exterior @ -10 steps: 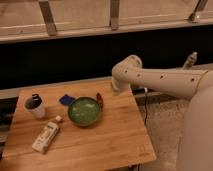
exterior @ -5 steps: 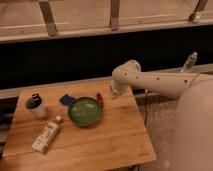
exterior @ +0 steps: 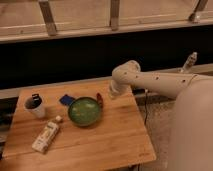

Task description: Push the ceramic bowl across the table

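None of the push looks done: the round glossy green ceramic bowl (exterior: 84,110) sits near the light-brown wooden table's (exterior: 110,145) far edge, with the white gripper (exterior: 111,93) just to its right, open or closed I cannot tell.

The arm (exterior: 160,82) is a smooth, cream-white tube, rounded at its bend. Its pale gripper (exterior: 111,93) hangs over the surface's (exterior: 100,145) far right edge.

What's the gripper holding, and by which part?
Nothing visibly held: the gripper hangs over the table, right of the ceramic bowl, apart from it.
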Controlling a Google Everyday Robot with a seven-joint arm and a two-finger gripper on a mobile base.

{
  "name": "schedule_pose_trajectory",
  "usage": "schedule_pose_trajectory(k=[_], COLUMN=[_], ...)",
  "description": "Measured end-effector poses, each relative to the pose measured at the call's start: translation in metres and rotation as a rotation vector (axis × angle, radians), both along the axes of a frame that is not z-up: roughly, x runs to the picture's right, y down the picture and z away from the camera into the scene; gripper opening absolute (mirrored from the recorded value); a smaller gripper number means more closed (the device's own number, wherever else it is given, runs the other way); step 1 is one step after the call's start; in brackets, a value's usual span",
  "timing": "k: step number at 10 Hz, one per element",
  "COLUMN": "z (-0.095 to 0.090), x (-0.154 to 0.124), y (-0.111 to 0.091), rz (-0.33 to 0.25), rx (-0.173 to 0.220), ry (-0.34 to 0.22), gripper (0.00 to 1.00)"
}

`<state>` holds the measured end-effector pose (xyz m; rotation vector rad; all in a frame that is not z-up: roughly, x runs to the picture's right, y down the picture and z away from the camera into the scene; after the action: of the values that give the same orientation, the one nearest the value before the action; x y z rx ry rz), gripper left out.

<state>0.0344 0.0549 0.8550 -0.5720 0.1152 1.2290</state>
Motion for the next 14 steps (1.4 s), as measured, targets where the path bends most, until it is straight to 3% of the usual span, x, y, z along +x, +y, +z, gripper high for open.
schedule_pose_trajectory(k=[2,8,10,14], z=[0.018,0.065,0.063,0.027], x=[-0.021,-0.042,-0.051,-0.087], y=[0.005,0.054,0.067,0.073], rz=[-0.013,-0.054,-0.059,-0.066], rx=[-0.023,-0.166,-0.2,-0.191], ry=[-0.042,-0.09,-0.116,-0.218], gripper=[0.0,0.0,0.0,0.0])
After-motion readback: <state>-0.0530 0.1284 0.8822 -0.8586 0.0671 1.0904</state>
